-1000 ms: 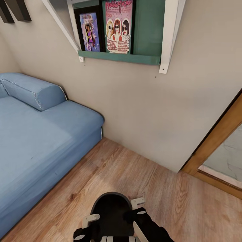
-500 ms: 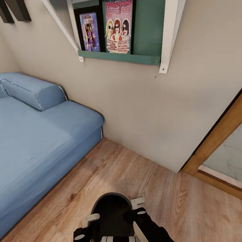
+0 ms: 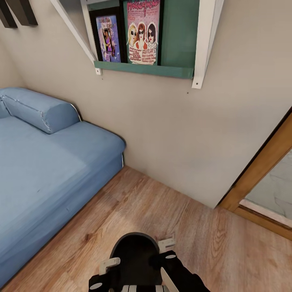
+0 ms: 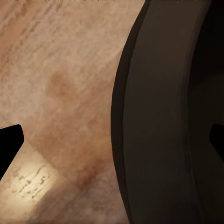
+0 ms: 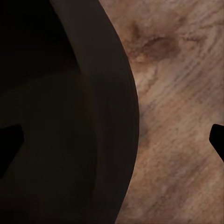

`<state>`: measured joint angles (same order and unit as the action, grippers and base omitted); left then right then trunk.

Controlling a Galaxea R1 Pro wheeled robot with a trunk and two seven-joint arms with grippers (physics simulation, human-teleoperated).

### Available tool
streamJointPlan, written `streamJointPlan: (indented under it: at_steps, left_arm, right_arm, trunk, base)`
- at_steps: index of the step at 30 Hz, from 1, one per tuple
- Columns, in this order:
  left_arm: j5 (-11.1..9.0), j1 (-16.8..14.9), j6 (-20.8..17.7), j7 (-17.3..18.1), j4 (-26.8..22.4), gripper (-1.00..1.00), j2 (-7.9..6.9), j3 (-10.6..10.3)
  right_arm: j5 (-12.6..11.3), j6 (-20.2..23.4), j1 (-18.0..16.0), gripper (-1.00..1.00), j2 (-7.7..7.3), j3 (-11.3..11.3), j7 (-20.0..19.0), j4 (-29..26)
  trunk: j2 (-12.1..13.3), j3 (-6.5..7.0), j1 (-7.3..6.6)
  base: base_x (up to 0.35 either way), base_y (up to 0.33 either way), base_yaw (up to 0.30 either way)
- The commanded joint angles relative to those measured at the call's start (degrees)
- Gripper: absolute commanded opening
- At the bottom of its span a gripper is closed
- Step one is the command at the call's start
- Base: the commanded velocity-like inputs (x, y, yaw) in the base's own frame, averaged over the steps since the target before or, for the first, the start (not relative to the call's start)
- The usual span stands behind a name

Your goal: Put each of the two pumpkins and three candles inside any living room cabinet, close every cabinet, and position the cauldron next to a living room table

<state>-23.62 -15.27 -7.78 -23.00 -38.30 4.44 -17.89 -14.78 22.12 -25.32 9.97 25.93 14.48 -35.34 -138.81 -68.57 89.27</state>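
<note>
"Head view first: where is your cauldron (image 3: 134,255)?"

"At the bottom edge, right in front of you, over the wood floor (image 3: 162,202). It is one black pot with its wide mouth up, and your two arms come in on either side of it."

"And the claws, how far open?"

"In the left wrist view, your left claw (image 4: 113,144) is spread wide. One dark fingertip (image 4: 9,149) sits at each edge of that picture, and the cauldron's curved rim (image 4: 158,116) runs through the gap between them. One fingertip is over the floor outside the pot, the other over its dark inside. The right wrist view shows the same for your right claw (image 5: 113,140): fingers far apart, straddling the cauldron's wall (image 5: 70,116), one tip inside and one outside. You cannot tell from these pictures whether either fingertip touches the wall."

"So nothing is clamped?"

"Neither pair of fingers has closed on the rim. Both stand apart around it."

"What else do you count around it?"

"One blue sofa (image 3: 44,162) to your left, with one bolster cushion (image 3: 38,109) at its far end against the beige wall (image 3: 182,134). One green and white shelf (image 3: 146,67) hangs on that wall, holding two posters (image 3: 142,32). One wooden door frame (image 3: 259,170) stands at the right, well apart from the cauldron."
</note>
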Motion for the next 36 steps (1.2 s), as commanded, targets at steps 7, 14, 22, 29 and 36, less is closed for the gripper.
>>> streamJointPlan:
  at_steps: [7, 14, 22, 29, 36]
  left_arm:
    - [-0.38, -0.02, -0.21, -0.47, -0.18, 1.0, -0.05, -0.28]
    - [-0.44, -0.02, -0.26, -0.42, -0.14, 1.0, -0.05, -0.26]
    - [-0.46, -0.02, -0.3, -0.45, -0.19, 1.0, -0.06, -0.27]
    - [-0.46, -0.02, -0.3, -0.39, -0.18, 1.0, -0.11, -0.3]
    - [-0.47, -0.02, -0.3, -0.38, -0.2, 1.0, -0.13, -0.28]
  right_arm:
    - [-0.6, 0.2, -0.01, 1.0, -0.04, 0.35, 0.55, -0.1]
    - [-0.6, 0.2, -0.05, 1.0, -0.04, 0.35, 0.55, -0.08]
    - [-0.6, 0.2, -0.04, 1.0, -0.04, 0.35, 0.55, -0.08]
    - [-0.59, 0.2, -0.05, -1.0, -0.04, 0.35, 0.55, 0.19]
    - [-0.6, 0.2, -0.05, -1.0, -0.04, 0.35, 0.55, 0.34]
  trunk:
    - [-0.02, -0.04, -0.01]
    - [-0.02, -0.04, -0.01]
    - [-0.02, -0.04, -0.01]
    - [-0.02, -0.04, -0.01]
    - [-0.02, -0.04, -0.01]
  base:
    - [0.0, 0.0, 0.0]
    - [0.0, 0.0, 0.0]
    - [0.0, 0.0, 0.0]
    - [0.0, 0.0, 0.0]
    - [0.0, 0.0, 0.0]
